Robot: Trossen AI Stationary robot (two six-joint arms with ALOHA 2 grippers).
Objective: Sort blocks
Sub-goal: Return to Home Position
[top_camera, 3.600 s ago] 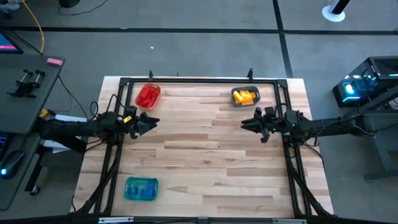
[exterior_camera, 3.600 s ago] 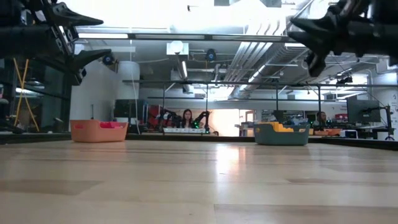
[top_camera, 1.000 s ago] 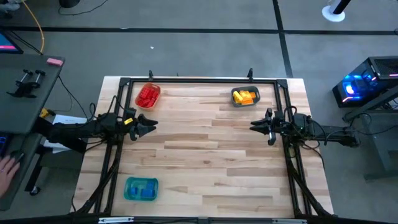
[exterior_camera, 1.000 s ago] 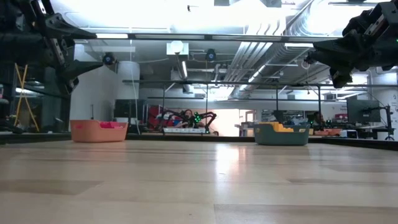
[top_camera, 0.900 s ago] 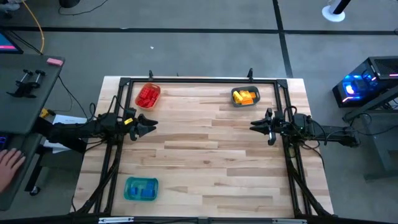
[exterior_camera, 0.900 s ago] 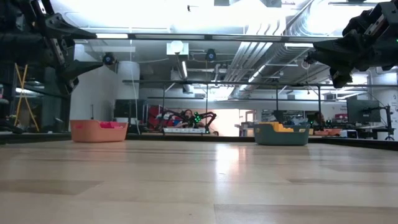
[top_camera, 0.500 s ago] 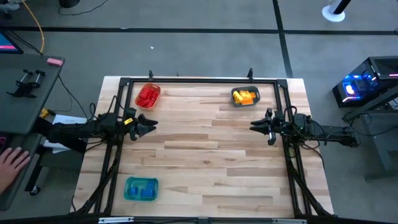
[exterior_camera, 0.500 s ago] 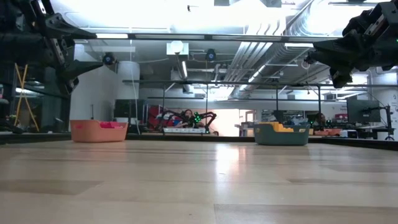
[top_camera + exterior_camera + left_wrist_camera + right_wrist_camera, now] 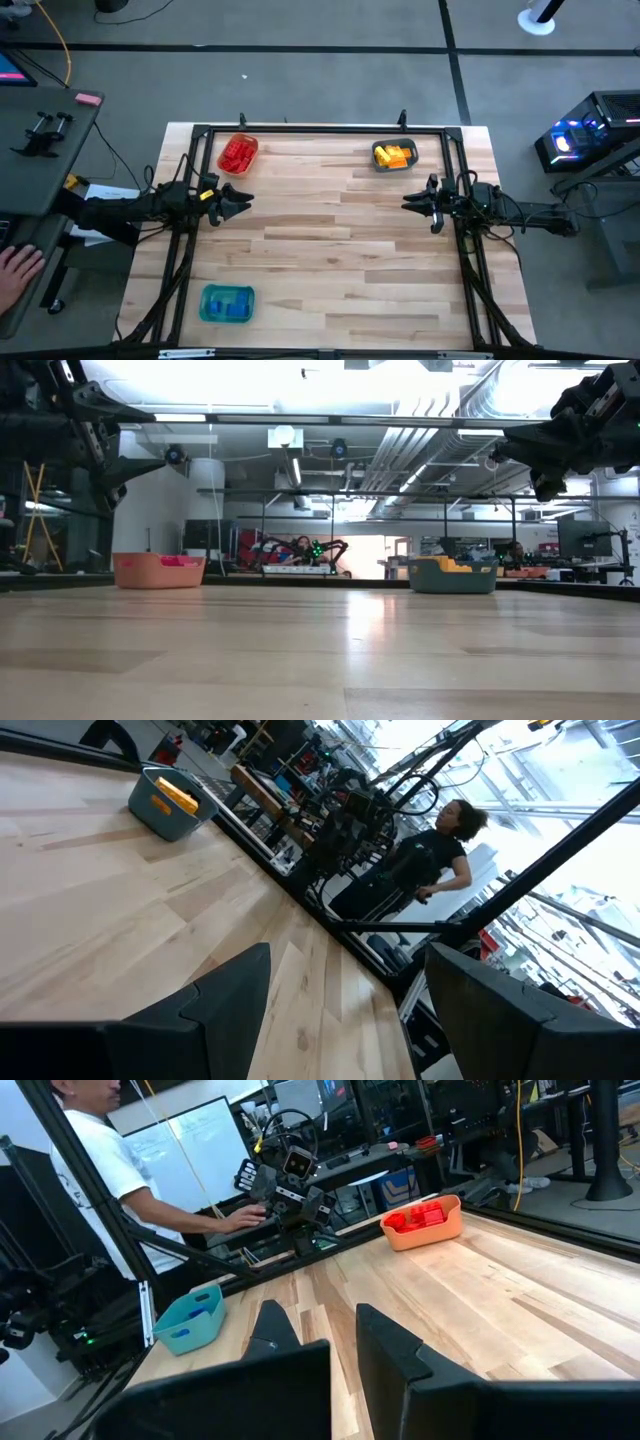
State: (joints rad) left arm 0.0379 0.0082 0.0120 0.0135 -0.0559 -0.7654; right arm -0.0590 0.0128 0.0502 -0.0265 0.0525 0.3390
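The blocks lie sorted in three small trays. Red blocks fill the orange tray at the far left. Yellow blocks sit in the grey tray at the far right. Blue blocks lie in the teal tray near the left front corner. My left gripper hovers open above the table's left side, below the orange tray in the high view. My right gripper hovers open over the right side, facing it. Both are raised well above the wood in the low view.
A black frame runs around the table's edges. The wooden middle of the table lies between the two grippers. A person stands beyond the right side, another person beyond the left, with a hand on the side desk.
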